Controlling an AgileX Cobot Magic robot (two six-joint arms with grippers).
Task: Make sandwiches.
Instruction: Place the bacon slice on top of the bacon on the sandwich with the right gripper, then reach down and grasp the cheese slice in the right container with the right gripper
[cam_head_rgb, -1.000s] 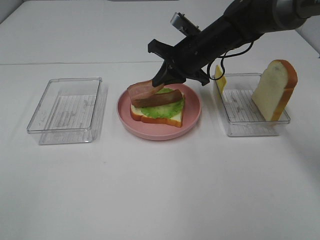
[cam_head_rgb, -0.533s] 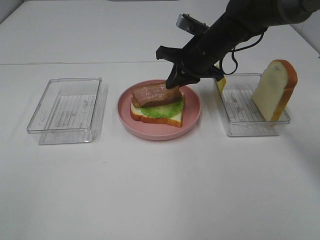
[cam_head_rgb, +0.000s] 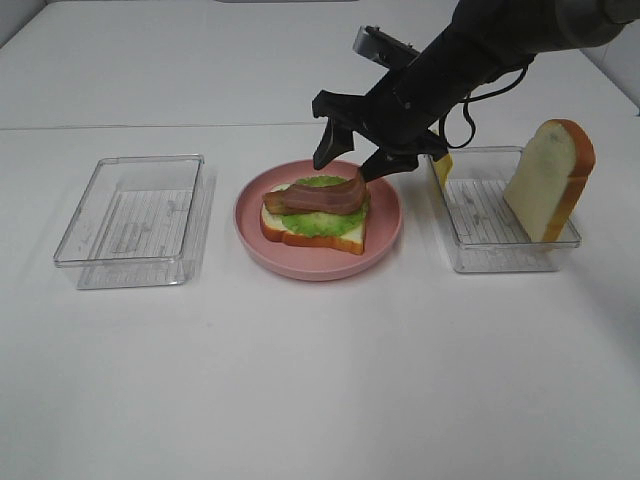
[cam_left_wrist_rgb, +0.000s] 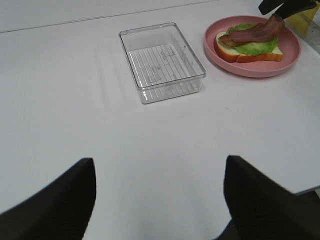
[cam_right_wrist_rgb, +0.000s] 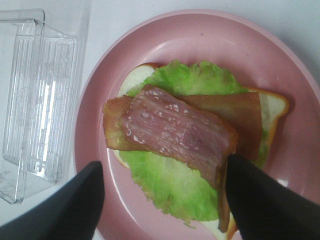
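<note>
- Now the sandwich (cam_head_rgb: 315, 215) lies open-faced on the pink plate (cam_head_rgb: 385, 240), at the middle of the table (cam_head_rgb: 320, 380).
- Its base is one white bread slice (cam_head_rgb: 320, 238) with an orange-brown crust, lying flat.
- On it, a frilly green lettuce leaf (cam_right_wrist_rgb: 200, 80) covers most of the white and spills past the crust on one side.
- Two brown bacon strips (cam_right_wrist_rgb: 175, 132) lie on the leaf. The upper one is paler and pink-streaked and crosses the darker one at a slant.
- The right gripper (cam_head_rgb: 346, 166) hangs just above the far side of the plate, jaws wide apart and gripping nothing. I cannot tell whether one fingertip touches the bacon's end.
- The left gripper (cam_left_wrist_rgb: 159, 159) is over bare table, well apart from the plate, its jaws spread wide and empty-handed.
- A clear tray (cam_head_rgb: 130, 225) sits to the left of the plate.
- To the right, a second tray (cam_head_rgb: 470, 250) holds a thick bread piece (cam_head_rgb: 550, 180) standing upright and a yellow cheese slice (cam_head_rgb: 440, 165) leaning at the wall nearest the plate.
</note>
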